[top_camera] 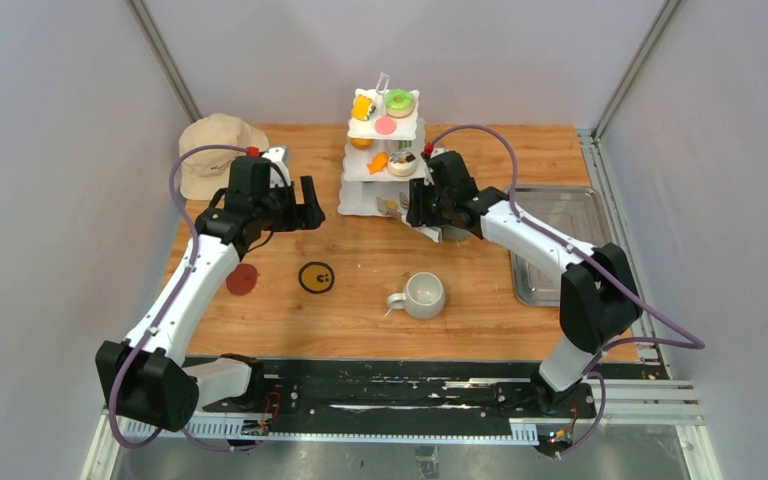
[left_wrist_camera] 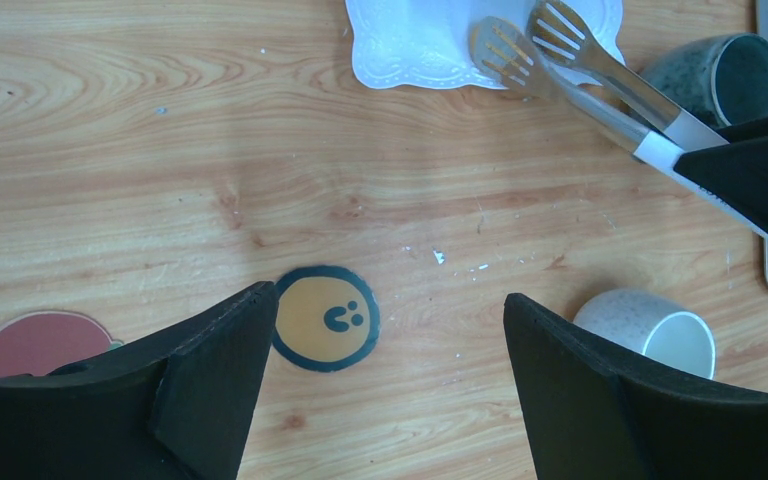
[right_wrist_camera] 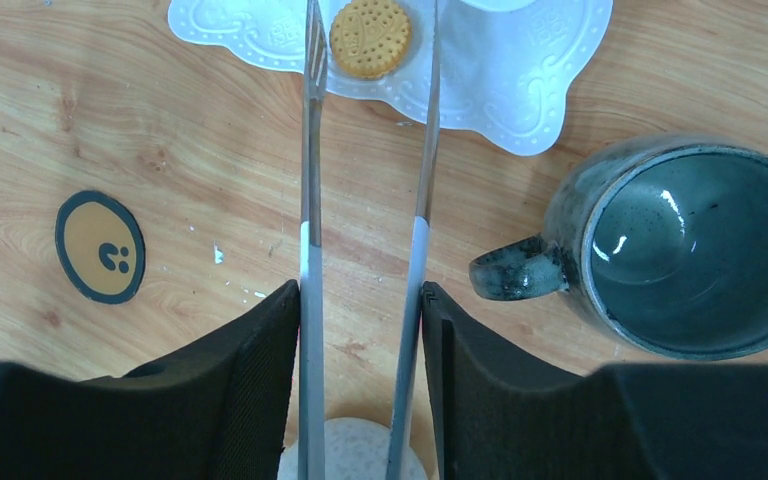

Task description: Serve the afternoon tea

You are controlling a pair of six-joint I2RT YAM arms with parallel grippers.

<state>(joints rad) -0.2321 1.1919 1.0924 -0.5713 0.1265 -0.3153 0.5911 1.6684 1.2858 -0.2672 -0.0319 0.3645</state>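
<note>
Top external view: two arms reach over a wooden table [top_camera: 290,320] towards a white three-tier stand [top_camera: 360,198] at its far middle.
Upper tiers: a green donut [top_camera: 399,102], an orange-yellow piece [top_camera: 363,107] and a pink piece [top_camera: 385,126] sit on top; further small pieces on the middle tier are too small to name.
Right gripper [right_wrist_camera: 360,300]: clamped on a pair of steel tongs [right_wrist_camera: 307,150], one finger against each arm of the tool.
Tongs: arms parted, tips over the stand's bottom tier [right_wrist_camera: 520,80], one on each side of a round biscuit [right_wrist_camera: 370,38]. The left tip is just beside the biscuit; whether it touches cannot be told. The right tip stands clear of it.
Biscuit: lying flat on the bottom tier.
Left gripper [left_wrist_camera: 388,300]: fingers spread wide with nothing between them, above the table near a yellow smiley coaster [left_wrist_camera: 325,318].
Dark mug [right_wrist_camera: 680,250]: upright on the table just beside the bottom tier, under the right wrist.
Pale mug [top_camera: 423,295]: upright on bare wood, right of the yellow coaster and apart from it.
Red coaster [top_camera: 242,280]: left of the yellow one.
Beige hat [top_camera: 215,150]: far left corner.
Steel tray [top_camera: 560,240]: right edge of the table.
</note>
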